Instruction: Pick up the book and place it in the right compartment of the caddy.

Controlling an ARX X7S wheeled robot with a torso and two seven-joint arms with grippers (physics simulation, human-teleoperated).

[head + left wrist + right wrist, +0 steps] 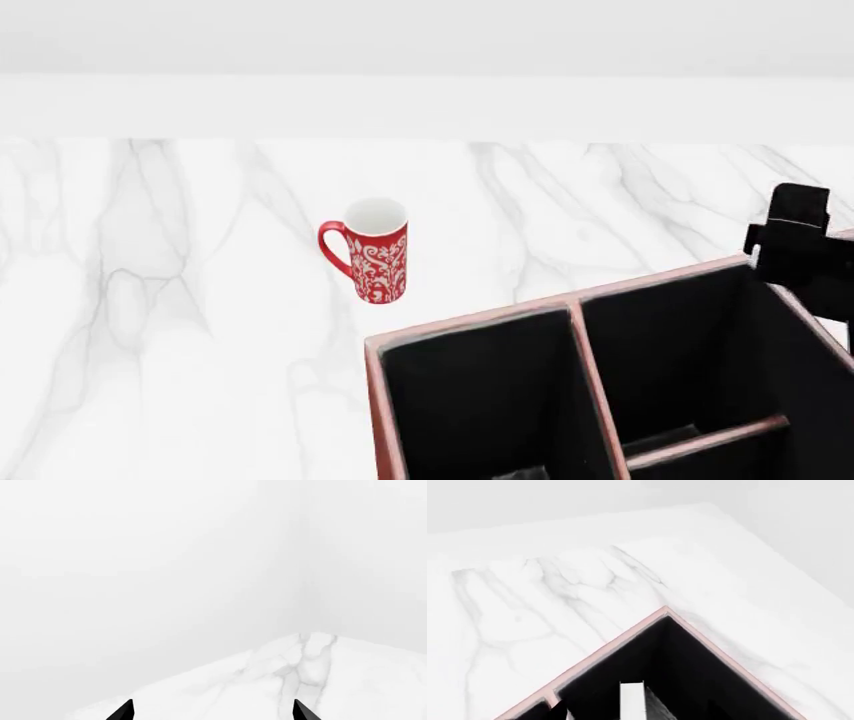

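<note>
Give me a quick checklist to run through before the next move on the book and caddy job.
1. Book seen: cannot tell; a white strip inside the caddy corner may be its page edges.
2. Grip on the book: cannot tell; the right arm's jaws are hidden.
3. Right arm at the caddy's right side: ok.
4. Mug upright, apart from the caddy: ok.
5. Left gripper open and empty: ok.
</note>
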